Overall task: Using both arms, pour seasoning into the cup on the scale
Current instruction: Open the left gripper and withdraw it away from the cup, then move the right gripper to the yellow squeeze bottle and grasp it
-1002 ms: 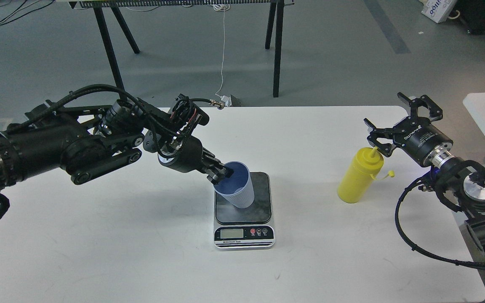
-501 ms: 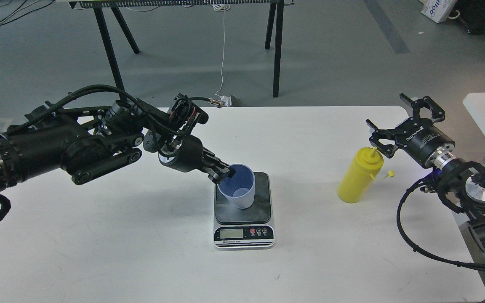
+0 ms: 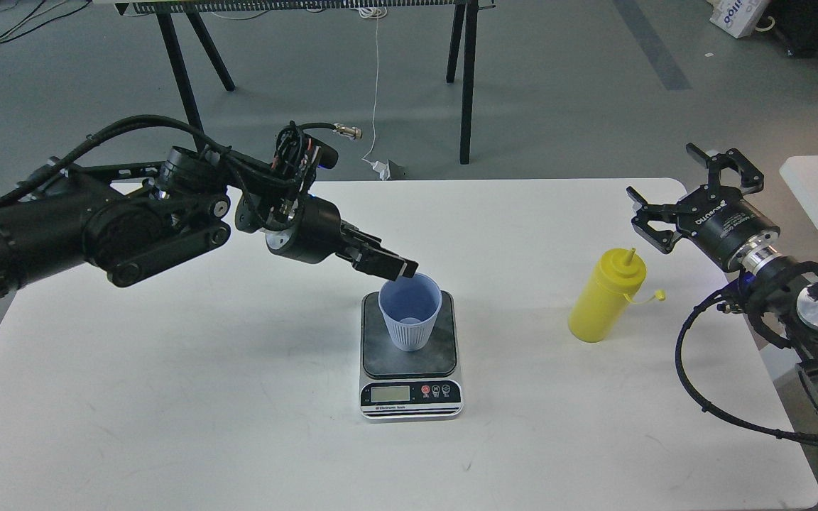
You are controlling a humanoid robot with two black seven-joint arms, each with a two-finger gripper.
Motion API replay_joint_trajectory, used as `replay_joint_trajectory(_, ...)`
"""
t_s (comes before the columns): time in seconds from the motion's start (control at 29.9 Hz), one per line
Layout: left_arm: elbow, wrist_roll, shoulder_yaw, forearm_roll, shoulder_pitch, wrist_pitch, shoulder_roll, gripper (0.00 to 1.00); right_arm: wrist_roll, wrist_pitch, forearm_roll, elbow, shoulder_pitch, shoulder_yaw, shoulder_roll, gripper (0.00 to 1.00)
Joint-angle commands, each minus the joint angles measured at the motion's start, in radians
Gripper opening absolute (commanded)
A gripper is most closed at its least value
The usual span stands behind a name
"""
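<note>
Cup [image 3: 410,314] stands upright on the dark platform of the scale [image 3: 410,372], mouth open upward, so that what goes in is weighed; display faces the robot. Left gripper [image 3: 396,268] hangs just above and to the left of the cup rim, its fingers [image 3: 385,260] apparently clear of the rim; whether they are spread or pressed together cannot be told at this angle. Seasoning bottle [image 3: 607,295] stands upright on the bench [image 3: 167,397], well to the right of the cup, nozzle up, tethered cap hanging off. Right gripper [image 3: 693,191] sits behind and right of the bottle, fingers spread, holding nothing. Judgement: withdrawing both arms comes next. Bench between bottle and scale is bare; the left gripper over the rim may crowd a pour.
</note>
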Motion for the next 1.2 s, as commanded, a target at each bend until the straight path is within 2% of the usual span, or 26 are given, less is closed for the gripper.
replay_joint_trajectory(0.0, 0.006, 0.000, -0.091, -0.159, -0.011, 0.000, 0.067, 0.99, -0.019, 0.000, 0.019, 0.004, 0.025, 0.016, -0.074, 0.99)
replay_joint_trajectory(0.07, 0.023, 0.000, -0.138, -0.243, -0.008, 0.000, 0.104, 0.99, -0.057, 0.000, 0.083, 0.015, 0.042, 0.016, -0.126, 0.99)
replay_joint_trajectory(0.17, 0.078, 0.000, -0.191, -0.371, 0.010, 0.000, 0.124, 0.99, -0.151, 0.000, 0.247, 0.090, 0.025, 0.005, -0.237, 0.99)
replay_joint_trajectory(0.23, 0.138, 0.000, -0.207, -0.469, 0.026, 0.000, 0.124, 0.99, -0.210, 0.000, 0.358, 0.165, -0.036, -0.007, -0.352, 0.99)
replay_joint_trajectory(0.37, 0.241, 0.000, -0.217, -0.661, 0.030, 0.000, 0.109, 0.99, -0.210, 0.000, 0.493, 0.285, -0.258, 0.008, -0.437, 0.99)
replay_joint_trajectory(0.5, 0.304, 0.000, -0.218, -0.742, 0.032, 0.000, 0.077, 0.99, -0.210, 0.000, 0.499, 0.285, -0.475, 0.001, -0.421, 0.99)
replay_joint_trajectory(0.6, 0.327, 0.000, -0.220, -0.747, 0.046, 0.000, 0.058, 0.99, -0.210, 0.000, 0.493, 0.280, -0.592, -0.001, -0.357, 0.99)
replay_joint_trajectory(0.87, 0.327, 0.000, -0.218, -0.745, 0.082, 0.000, 0.042, 0.99, -0.210, 0.000, 0.377, 0.256, -0.598, -0.004, -0.184, 0.99)
replay_joint_trajectory(1.17, 0.327, 0.000, -0.218, -0.745, 0.104, 0.000, 0.051, 0.99, -0.210, 0.000, 0.263, 0.103, -0.497, -0.009, -0.033, 0.99)
